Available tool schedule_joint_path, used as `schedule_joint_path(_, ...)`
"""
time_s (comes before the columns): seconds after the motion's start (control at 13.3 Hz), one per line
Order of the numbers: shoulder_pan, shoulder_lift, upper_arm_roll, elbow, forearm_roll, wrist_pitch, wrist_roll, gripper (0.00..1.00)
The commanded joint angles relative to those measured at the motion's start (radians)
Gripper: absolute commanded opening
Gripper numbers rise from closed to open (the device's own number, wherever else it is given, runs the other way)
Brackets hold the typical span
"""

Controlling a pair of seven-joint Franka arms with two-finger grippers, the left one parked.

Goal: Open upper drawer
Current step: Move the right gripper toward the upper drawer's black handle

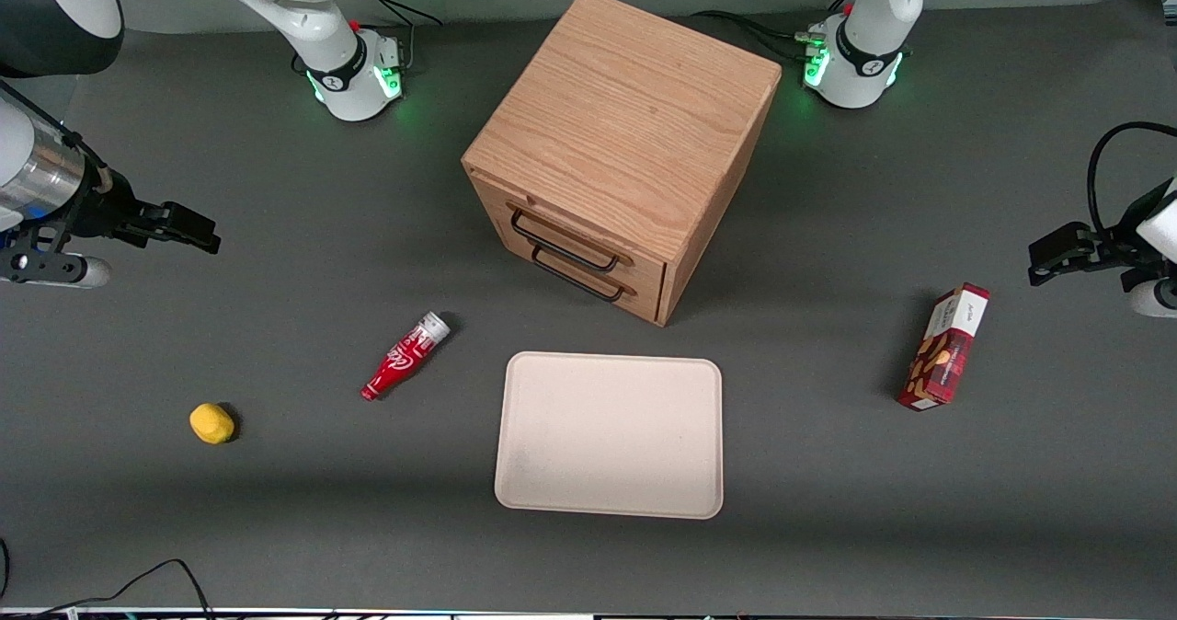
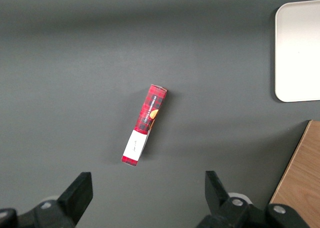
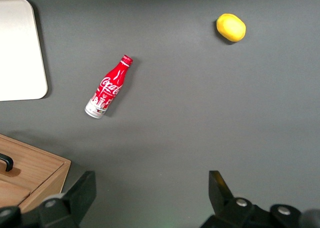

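Upper drawer [image 1: 581, 231] shut; rigid oak, likely slides stiffly. Take its thin wire handle [image 1: 563, 244]. Your end effector [image 1: 188, 227] hangs spread wide, well apart.

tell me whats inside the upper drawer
Nothing shows: the upper drawer is shut in the cabinet, so its inside is hidden. The open hand hangs apart, toward the working arm's end.

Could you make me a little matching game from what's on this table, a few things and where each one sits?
Things:
1. lemon
2. cola bottle
3. cookie box
4. end effector

Places:
a. toward the parked arm's end of the table
b. lying beside the tray
c. raised over the table, open, apart from the upper drawer
d. nearest the front camera, toward the working arm's end

Pairs: 1-d, 2-b, 3-a, 4-c
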Motion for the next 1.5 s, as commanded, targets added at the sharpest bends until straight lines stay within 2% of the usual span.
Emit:
schedule_joint_path(0.0, 0.004, 0.013, -0.002, 0.024, -0.008, -0.014, 0.015, 1.0)
schedule_joint_path(0.3, 0.011, 0.111, 0.013, 0.139, 0.008, -0.038, -0.1, 1.0)
schedule_joint_path(0.53, 0.01, 0.164, 0.169, 0.167, 0.026, -0.035, -0.113, 1.0)
schedule_joint_path(0.67, 0.01, 0.25, 0.296, 0.225, 0.019, -0.029, -0.152, 1.0)
schedule_joint_path(0.82, 0.017, 0.373, 0.386, 0.321, 0.014, -0.026, -0.23, 1.0)
schedule_joint_path(0.9, 0.042, 0.432, 0.416, 0.357, -0.004, -0.024, -0.275, 1.0)
schedule_joint_path(1.05, 0.076, 0.5, 0.496, 0.386, -0.099, 0.021, -0.358, 1.0)
schedule_joint_path(1.2, 0.08, 0.559, 0.57, 0.386, -0.155, 0.095, -0.364, 1.0)
schedule_joint_path(1.35, 0.14, 0.577, 0.595, 0.386, -0.216, 0.133, -0.352, 1.0)
schedule_joint_path(1.43, 0.143, 0.589, 0.598, 0.382, -0.221, 0.137, -0.355, 1.0)
